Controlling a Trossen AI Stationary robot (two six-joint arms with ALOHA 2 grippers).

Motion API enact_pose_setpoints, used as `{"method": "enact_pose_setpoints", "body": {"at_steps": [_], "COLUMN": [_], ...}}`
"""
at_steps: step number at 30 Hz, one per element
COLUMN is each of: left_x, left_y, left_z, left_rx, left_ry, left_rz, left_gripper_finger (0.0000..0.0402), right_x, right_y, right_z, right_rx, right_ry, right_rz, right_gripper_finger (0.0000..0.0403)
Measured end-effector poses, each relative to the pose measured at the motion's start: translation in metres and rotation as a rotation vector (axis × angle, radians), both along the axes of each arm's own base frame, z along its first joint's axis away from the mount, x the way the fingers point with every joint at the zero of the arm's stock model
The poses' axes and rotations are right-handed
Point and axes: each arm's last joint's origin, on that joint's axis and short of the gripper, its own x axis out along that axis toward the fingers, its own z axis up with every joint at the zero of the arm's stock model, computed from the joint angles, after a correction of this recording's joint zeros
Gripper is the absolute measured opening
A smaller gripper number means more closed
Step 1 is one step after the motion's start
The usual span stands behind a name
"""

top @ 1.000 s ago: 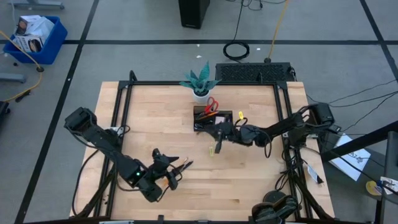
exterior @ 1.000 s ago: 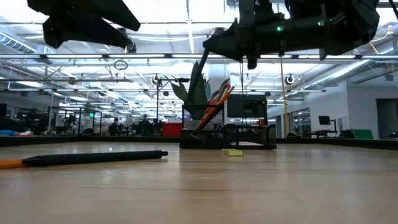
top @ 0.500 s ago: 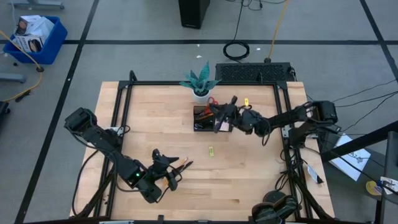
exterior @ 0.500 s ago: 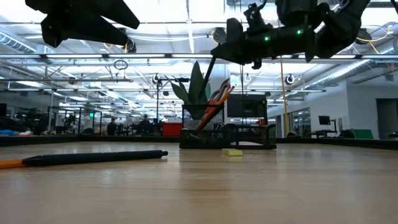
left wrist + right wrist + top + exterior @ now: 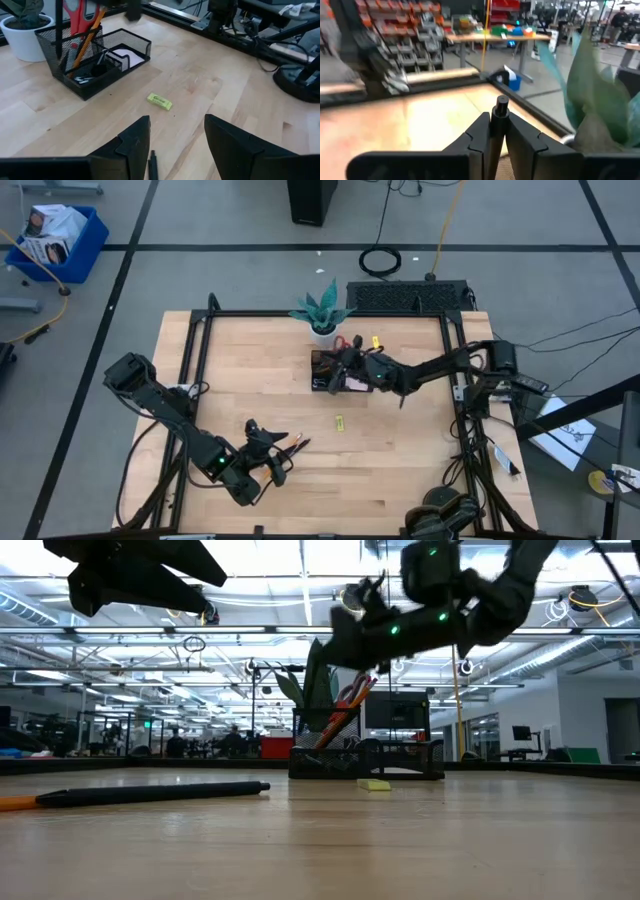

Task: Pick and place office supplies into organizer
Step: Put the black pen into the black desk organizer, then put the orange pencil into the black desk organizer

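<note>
Right gripper (image 5: 492, 132) clamps a black pen (image 5: 499, 112) near its cap over the organizer (image 5: 335, 372); thin, stiff, light, likely slippery. Left gripper (image 5: 172, 145) waits, fingers apart.

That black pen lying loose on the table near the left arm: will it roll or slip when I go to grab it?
The thin black pen lies flat on smooth wood, so a nudge probably rolls it. It looks rigid and light. The open left gripper should likely close across its barrel.

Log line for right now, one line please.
right gripper: shut on pen, above organizer | left gripper: open, empty, near front edge | eraser: on table
</note>
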Motion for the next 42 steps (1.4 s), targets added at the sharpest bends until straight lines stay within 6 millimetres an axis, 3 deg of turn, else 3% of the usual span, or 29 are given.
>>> {"method": "enact_pose_setpoints", "body": {"at_steps": [5,10,25,33,38,42], "left_x": [0.000,0.000,0.001,0.000,-0.008,-0.021], "left_y": [-0.002,-0.003,-0.002,-0.004,-0.001,0.003], "left_z": [0.001,0.000,-0.001,-0.004,-0.013,-0.023], "left_rx": [-0.010,-0.043,-0.051,-0.120,-0.263,-0.400], "left_ry": [-0.010,0.020,0.020,0.094,0.246,0.372], "left_rz": [-0.007,-0.042,-0.035,-0.107,-0.110,0.008], "left_gripper_finger": [0.0191,0.0191,0.0191,0.0191,0.0191,0.0191], "right_x": [0.006,0.007,0.007,-0.001,-0.020,-0.041], "right_y": [-0.006,0.000,0.013,0.071,0.120,0.154], "right_z": [-0.017,-0.017,-0.007,0.019,0.033,0.034], "right_rx": [-0.021,-0.077,-0.113,-0.183,-0.163,-0.140], "right_ry": [0.070,0.096,0.066,0.066,0.132,0.144], "right_rz": [-0.012,0.013,0.052,0.224,0.382,0.492], "right_gripper_finger": [0.0046,0.0062,0.0219,0.0235,0.0228,0.0227]}}
